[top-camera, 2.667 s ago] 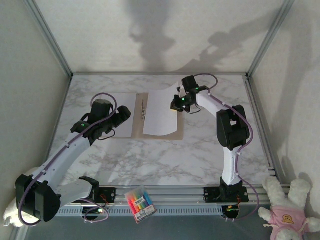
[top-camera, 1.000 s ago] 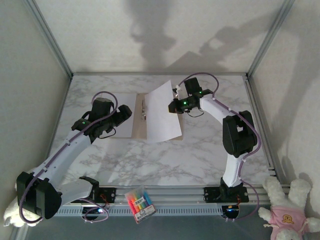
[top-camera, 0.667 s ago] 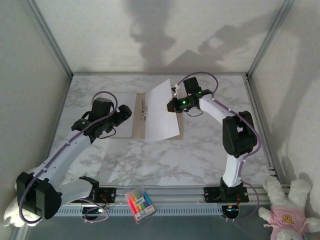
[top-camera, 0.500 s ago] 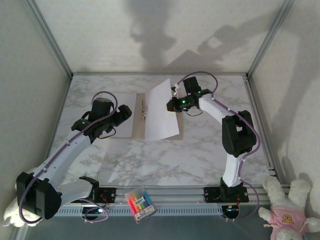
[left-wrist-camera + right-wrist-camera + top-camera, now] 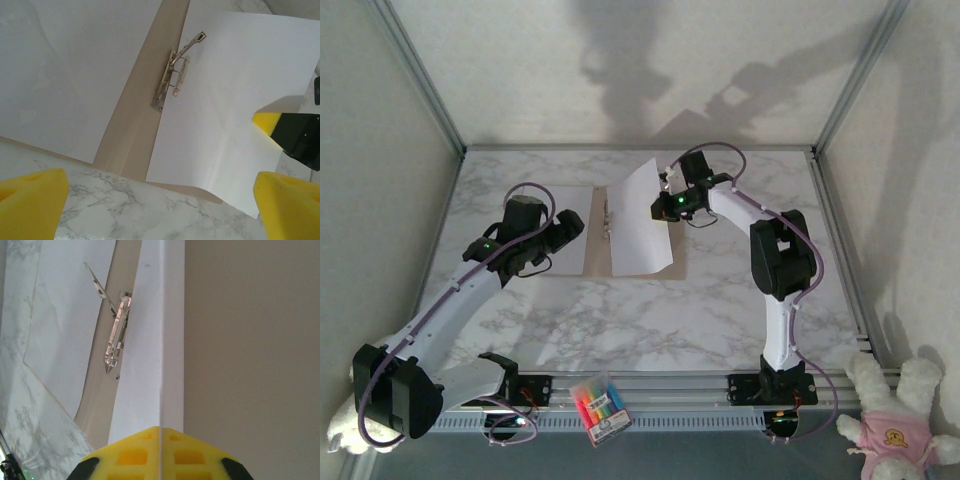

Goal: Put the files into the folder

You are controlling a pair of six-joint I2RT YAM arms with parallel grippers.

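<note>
Raised sheet swung leftward over folder, right pincer clenched on its edge, left pincer released, metal clip alongside

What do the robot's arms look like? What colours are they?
The left arm and right arm are white tubes with chunky black joints, looping purple cables and tiny green lights. The left gripper and right gripper are black with bright yellow pads.
</note>
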